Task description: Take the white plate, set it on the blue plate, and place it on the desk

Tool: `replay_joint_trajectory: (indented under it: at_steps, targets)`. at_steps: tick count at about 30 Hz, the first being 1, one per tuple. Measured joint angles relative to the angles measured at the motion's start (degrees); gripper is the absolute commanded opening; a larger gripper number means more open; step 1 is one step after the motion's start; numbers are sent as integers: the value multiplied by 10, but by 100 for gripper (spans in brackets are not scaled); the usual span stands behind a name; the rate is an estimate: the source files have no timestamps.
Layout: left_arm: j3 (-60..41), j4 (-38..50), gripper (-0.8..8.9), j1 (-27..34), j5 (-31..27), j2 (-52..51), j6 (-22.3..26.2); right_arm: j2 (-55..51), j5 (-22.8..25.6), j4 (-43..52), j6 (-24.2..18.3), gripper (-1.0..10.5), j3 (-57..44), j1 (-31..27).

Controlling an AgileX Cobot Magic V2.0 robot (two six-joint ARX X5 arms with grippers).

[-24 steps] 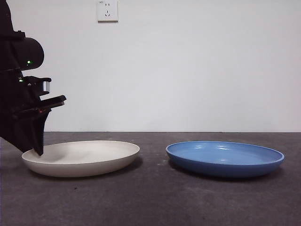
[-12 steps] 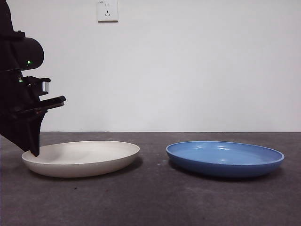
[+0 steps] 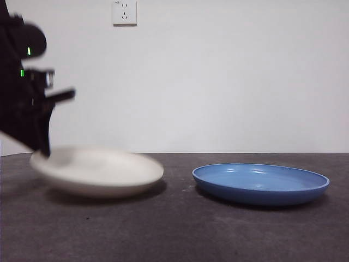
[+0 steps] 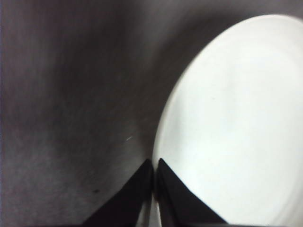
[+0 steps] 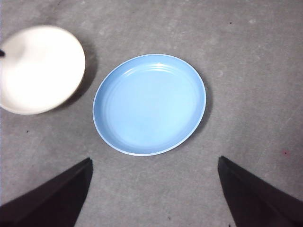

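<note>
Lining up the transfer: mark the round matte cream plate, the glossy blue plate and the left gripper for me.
Round matte cream plate (image 3: 98, 173), front view: middle of its blurred side.
Glossy blue plate (image 5: 149, 104), right wrist view: centre of its well.
Left gripper (image 4: 154, 166), left wrist view: between the fingertips on the cream plate's rim.

Even, soft indoor light; white plate (image 3: 97, 173) and dark arm motion-blurred in front view, left wrist view smeared, blue plate (image 3: 260, 183) sharp with small glare streaks
</note>
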Motion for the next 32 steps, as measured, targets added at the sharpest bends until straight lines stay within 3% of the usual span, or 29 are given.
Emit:
replay_joint_trajectory:
  at_steps: [6, 13, 21, 32]
  targets:
    - [29, 3, 10, -25, 11, -62, -20, 0, 0, 0, 0, 424, 0, 0]
    - [67, 19, 10, -109, 12, -50, -45, 0, 0, 9, 4, 424, 0, 0]
    - [140, 37, 10, -200, 13, 41, -72, 0, 0, 9, 14, 424, 5, 0]
    - [267, 26, 10, -269, 7, 200, -82, -11, 0, 9, 21, 425, 5, 0]
